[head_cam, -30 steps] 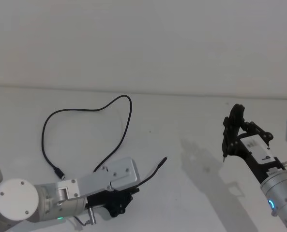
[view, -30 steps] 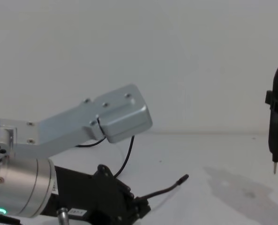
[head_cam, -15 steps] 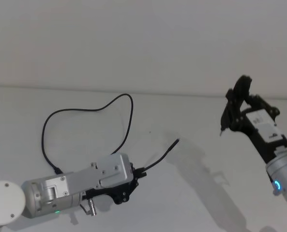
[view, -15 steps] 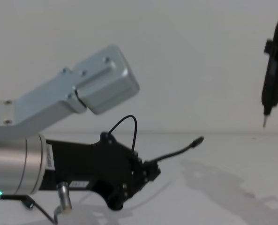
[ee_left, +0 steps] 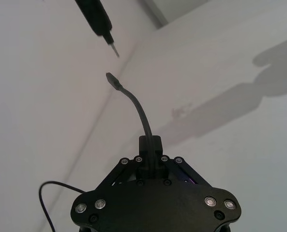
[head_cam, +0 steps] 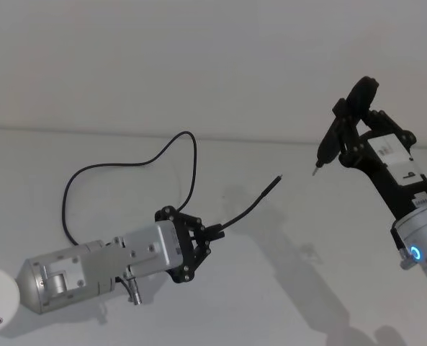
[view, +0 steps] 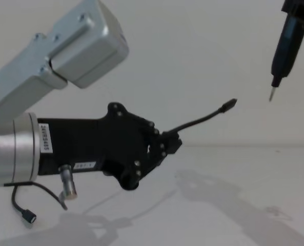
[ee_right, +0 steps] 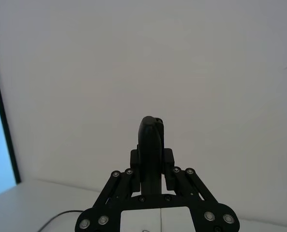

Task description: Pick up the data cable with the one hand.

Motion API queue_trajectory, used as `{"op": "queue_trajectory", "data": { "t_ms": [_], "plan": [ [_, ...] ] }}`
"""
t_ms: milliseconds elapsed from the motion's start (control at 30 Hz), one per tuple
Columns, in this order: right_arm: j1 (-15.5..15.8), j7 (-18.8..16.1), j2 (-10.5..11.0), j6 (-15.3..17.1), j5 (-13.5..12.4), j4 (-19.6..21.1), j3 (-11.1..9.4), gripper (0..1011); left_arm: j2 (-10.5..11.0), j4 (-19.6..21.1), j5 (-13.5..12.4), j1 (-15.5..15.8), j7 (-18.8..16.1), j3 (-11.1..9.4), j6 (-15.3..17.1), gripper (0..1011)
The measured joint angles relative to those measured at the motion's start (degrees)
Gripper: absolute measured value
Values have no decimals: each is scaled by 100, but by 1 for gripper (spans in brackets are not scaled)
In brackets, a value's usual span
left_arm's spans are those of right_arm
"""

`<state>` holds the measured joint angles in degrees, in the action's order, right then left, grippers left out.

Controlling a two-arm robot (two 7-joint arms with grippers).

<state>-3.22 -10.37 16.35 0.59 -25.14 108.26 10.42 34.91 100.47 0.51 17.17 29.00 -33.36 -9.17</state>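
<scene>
A plain white table [head_cam: 292,288] runs back to a white wall. The slack loop of the black data cable [head_cam: 127,163] lies on it, behind the left gripper [head_cam: 210,234] and off to its left. Soft shadows fall on the bare surface to that gripper's right.

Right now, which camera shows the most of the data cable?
The head view: the data cable loops over the table and rises from the left gripper, whose jaws are shut on it. The left wrist and chest views catch the raised end with its plug.
</scene>
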Motion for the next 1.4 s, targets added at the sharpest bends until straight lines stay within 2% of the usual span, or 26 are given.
{"op": "queue_trajectory", "data": {
  "t_ms": [300, 667, 1033, 1400],
  "plan": [
    [-58, -156, -40, 384, -467, 106, 6, 268, -3, 0, 2, -10, -38, 69, -302, 35],
    [-188, -244, 22, 804, -807, 323, 51, 268, -3, -1, 5, -15, -56, 107, -464, 35],
    [-321, -244, 165, 1081, -907, 545, 88, 268, -2, -1, 8, -20, -64, 124, -533, 35],
    [-409, -219, 251, 1180, -931, 578, 149, 268, -2, -1, 8, -20, -69, 131, -561, 35]
  ]
}}
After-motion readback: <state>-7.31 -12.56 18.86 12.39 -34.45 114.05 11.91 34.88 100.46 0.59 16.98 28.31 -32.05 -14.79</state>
